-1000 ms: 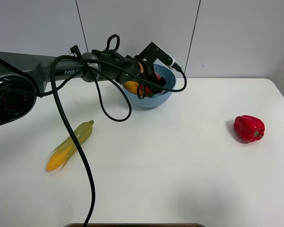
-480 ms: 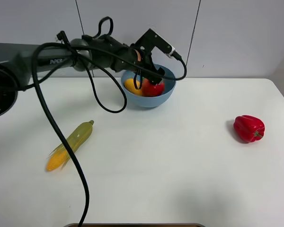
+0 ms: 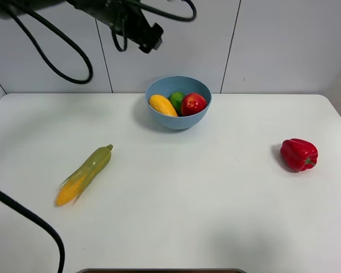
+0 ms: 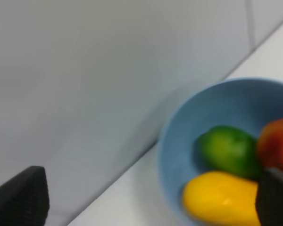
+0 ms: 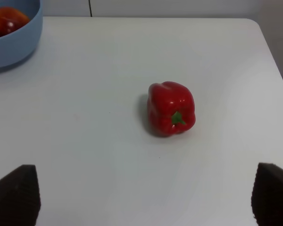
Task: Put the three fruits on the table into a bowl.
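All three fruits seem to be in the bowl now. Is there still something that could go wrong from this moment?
Little, I think.
1. The bowl stands near the back edge of the table, under the raised left arm; a dangling cable might catch or push it.
2. The pepper and corn lie on the table; taking either as a fruit would be an error. The open right gripper faces the pepper.
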`<state>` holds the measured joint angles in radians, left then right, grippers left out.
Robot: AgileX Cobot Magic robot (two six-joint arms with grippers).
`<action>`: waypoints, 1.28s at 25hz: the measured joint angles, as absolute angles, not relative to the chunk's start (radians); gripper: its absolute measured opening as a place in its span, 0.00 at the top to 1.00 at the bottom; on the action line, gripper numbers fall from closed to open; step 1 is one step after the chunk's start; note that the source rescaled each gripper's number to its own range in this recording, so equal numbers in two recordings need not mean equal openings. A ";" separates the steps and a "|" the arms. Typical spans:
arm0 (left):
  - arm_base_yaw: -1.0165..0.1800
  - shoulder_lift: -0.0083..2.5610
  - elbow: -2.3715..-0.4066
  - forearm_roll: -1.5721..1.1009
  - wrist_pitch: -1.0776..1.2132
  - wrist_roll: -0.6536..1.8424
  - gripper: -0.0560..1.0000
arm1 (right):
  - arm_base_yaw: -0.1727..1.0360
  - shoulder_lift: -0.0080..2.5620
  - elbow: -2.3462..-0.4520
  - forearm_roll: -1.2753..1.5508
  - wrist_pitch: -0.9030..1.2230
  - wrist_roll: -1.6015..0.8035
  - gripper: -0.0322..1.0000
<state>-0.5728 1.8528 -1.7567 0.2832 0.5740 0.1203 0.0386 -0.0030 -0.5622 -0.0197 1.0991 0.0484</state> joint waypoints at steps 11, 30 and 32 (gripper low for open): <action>-0.423 1.552 -1.757 0.290 1.006 0.216 0.18 | 0.039 -0.003 -0.562 -0.020 1.099 0.048 0.00; -0.400 1.016 -1.759 0.312 1.215 0.223 0.18 | 0.039 -0.003 -0.562 -0.020 1.099 0.048 0.00; -0.400 0.948 -1.760 0.304 1.215 0.221 0.18 | 0.039 -0.003 -0.562 -0.020 1.099 0.048 0.00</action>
<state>-0.4000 0.9484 -1.7597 0.3038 1.2150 0.2214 0.0386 -0.0030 -0.5622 -0.0197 1.0991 0.0484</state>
